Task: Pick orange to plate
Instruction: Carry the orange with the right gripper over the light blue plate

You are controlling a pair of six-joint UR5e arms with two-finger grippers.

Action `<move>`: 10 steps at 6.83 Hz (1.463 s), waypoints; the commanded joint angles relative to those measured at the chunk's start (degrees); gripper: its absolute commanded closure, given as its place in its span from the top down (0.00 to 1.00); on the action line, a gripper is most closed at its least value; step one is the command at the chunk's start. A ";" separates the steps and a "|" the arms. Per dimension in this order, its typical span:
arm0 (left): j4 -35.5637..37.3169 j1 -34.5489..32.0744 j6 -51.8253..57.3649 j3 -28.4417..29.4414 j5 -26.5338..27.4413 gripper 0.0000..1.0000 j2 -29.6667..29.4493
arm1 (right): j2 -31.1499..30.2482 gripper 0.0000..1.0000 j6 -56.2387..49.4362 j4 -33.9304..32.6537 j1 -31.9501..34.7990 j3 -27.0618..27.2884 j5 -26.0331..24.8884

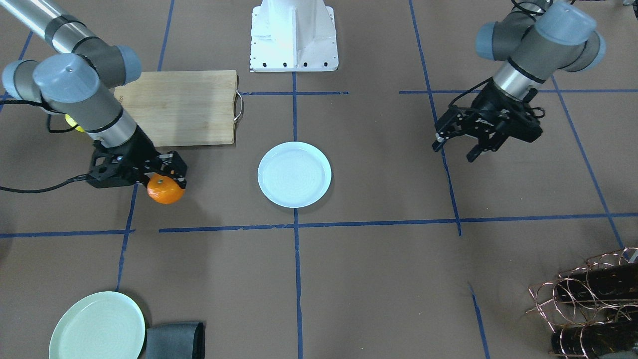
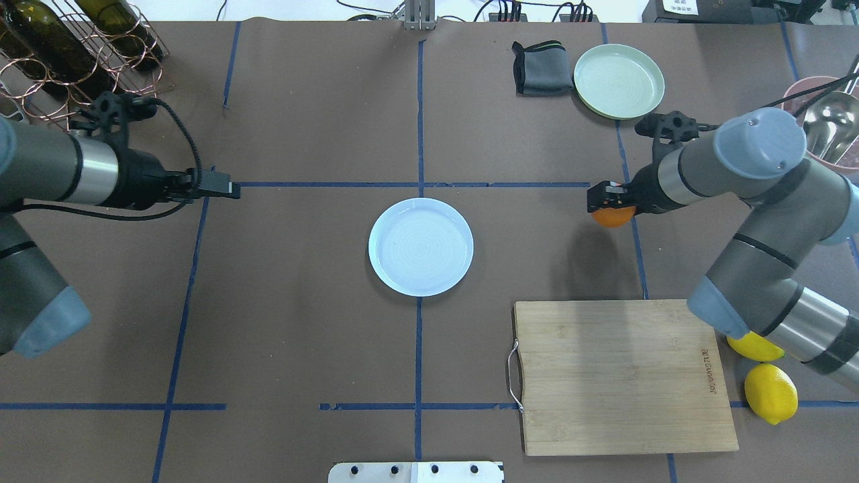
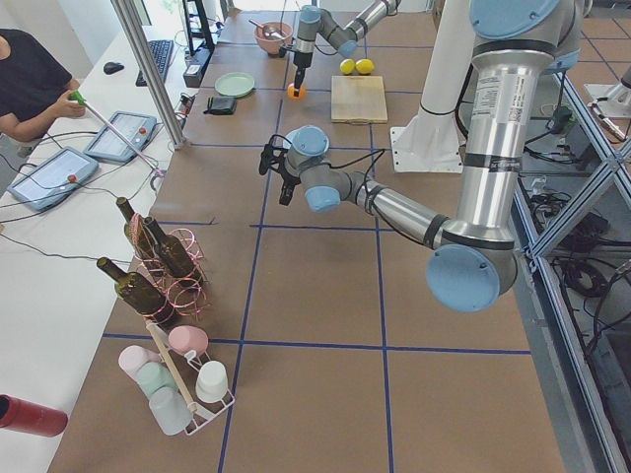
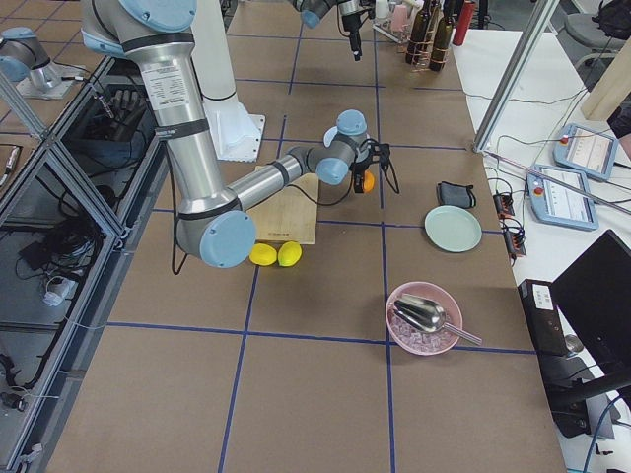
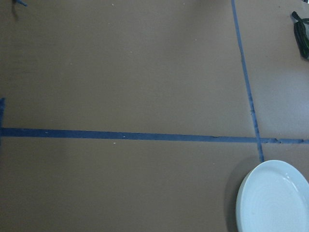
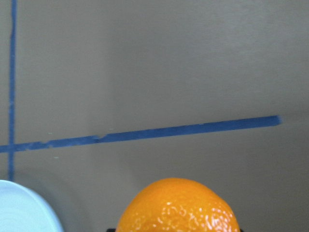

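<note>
The orange (image 1: 166, 190) is gripped between the fingers of my right gripper (image 1: 167, 174), which is shut on it and holds it just above the table, its shadow beneath. The overhead view shows the orange (image 2: 613, 217) to the right of the pale bluish-white plate (image 2: 421, 246), a good gap between them. In the right wrist view the orange (image 6: 178, 207) fills the bottom edge, with the plate's rim (image 6: 21, 209) at the lower left. The plate (image 1: 294, 174) sits bare at the table's middle. My left gripper (image 1: 461, 149) hovers open and holds nothing, far on the plate's other side.
A wooden cutting board (image 2: 621, 376) lies near the right arm, with two lemons (image 2: 772, 392) beside it. A mint-green plate (image 2: 619, 80) and grey cloth (image 2: 540, 67) sit at the far right. A wine rack (image 2: 67, 54) stands far left, a pink bowl (image 2: 825, 114) at the right edge.
</note>
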 commanded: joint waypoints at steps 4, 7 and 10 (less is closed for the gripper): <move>-0.08 -6.89 15.13 -0.05 -1.40 1.00 7.23 | 14.38 0.00 11.03 -1.22 -13.74 -9.41 -15.61; -0.08 -6.89 14.68 0.04 -1.22 1.00 7.14 | 14.90 0.00 10.77 -1.31 -14.28 -10.90 -16.17; -0.08 -6.89 14.59 -0.05 -1.22 1.00 7.14 | 16.31 0.00 10.86 -1.48 -14.28 -13.11 -16.17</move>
